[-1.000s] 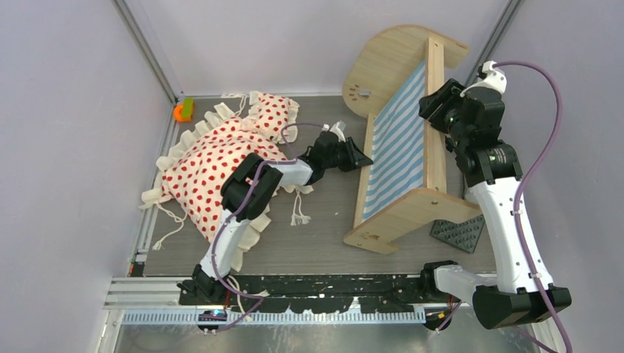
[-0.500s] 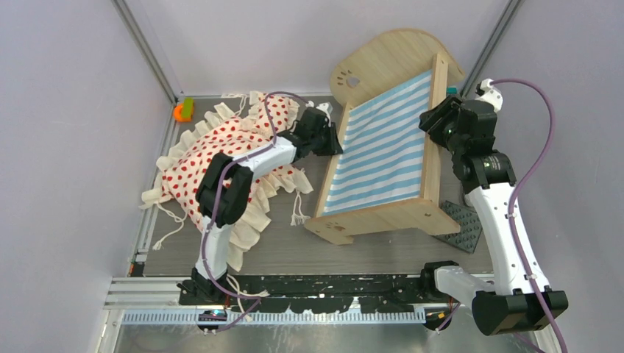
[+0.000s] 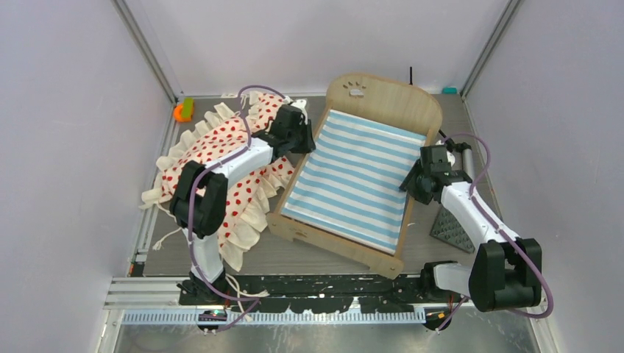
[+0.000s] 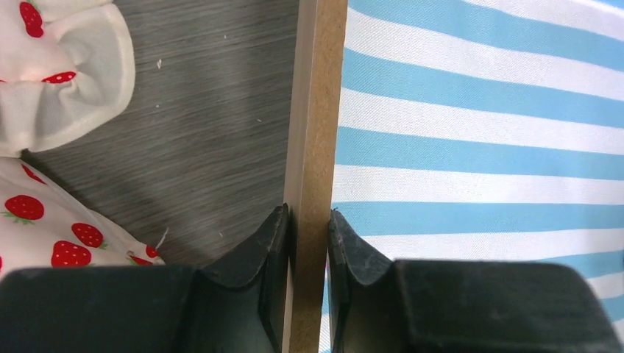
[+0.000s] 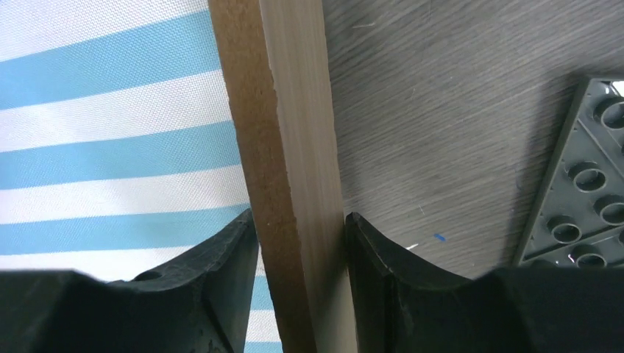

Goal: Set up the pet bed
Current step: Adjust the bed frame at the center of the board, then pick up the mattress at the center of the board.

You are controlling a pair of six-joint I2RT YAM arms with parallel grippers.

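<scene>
both clamp pet bed (image 3: 353, 184) rails: left gripper (image 4: 307, 220) by bedding (image 3: 213, 158), right gripper (image 5: 298, 220) by mat (image 3: 450, 229).

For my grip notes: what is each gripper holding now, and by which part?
Both hold the pet bed: the left gripper clamps its left side rail, the right gripper its right side rail.

The whole grey wood-grain surface (image 3: 294, 254) is viewed from high above and behind the arm bases, facing down. Very close views are taken along the black left tool (image 4: 307, 243) and right tool (image 5: 298, 243), at opposite side rails of the light-wood, blue-striped pet bed (image 3: 383, 103), shared by all three.
</scene>
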